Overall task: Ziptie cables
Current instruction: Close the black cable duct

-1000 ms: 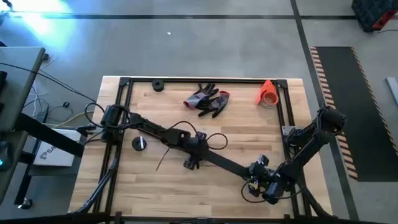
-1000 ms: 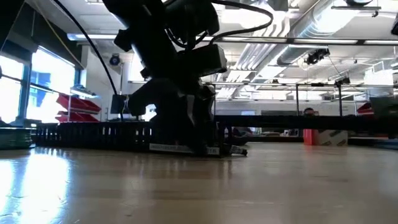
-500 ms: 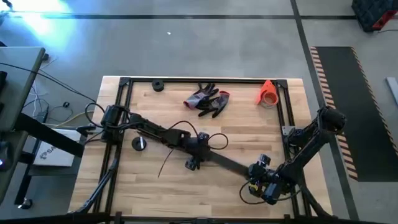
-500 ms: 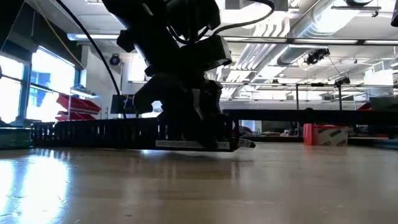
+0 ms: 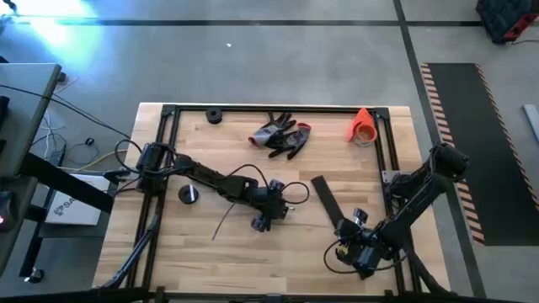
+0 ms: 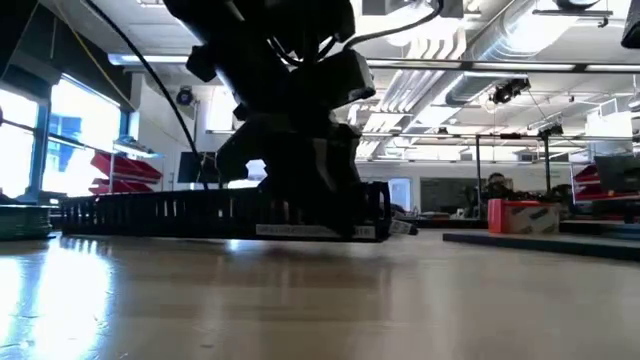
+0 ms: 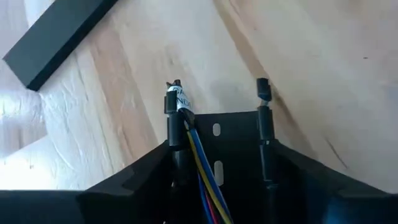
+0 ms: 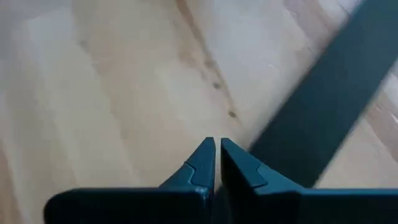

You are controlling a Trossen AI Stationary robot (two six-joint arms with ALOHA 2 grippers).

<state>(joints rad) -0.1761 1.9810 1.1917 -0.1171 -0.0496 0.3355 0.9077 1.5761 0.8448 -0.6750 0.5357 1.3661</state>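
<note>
Wooden table [image 5: 202, 252]: left gripper [image 7: 217, 99] spread wide, holding a black cable duct; right gripper [image 8: 217, 155] pinched together, empty, beside black strip [image 5: 327, 200]. Cables should be gathered first.

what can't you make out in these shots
- High view: the thin wire near the left gripper is too small to tell colour or count.
- Low view: a dark arm blocks the table behind it.
- Wrist views: the black strip is cut off by the edge.
</note>
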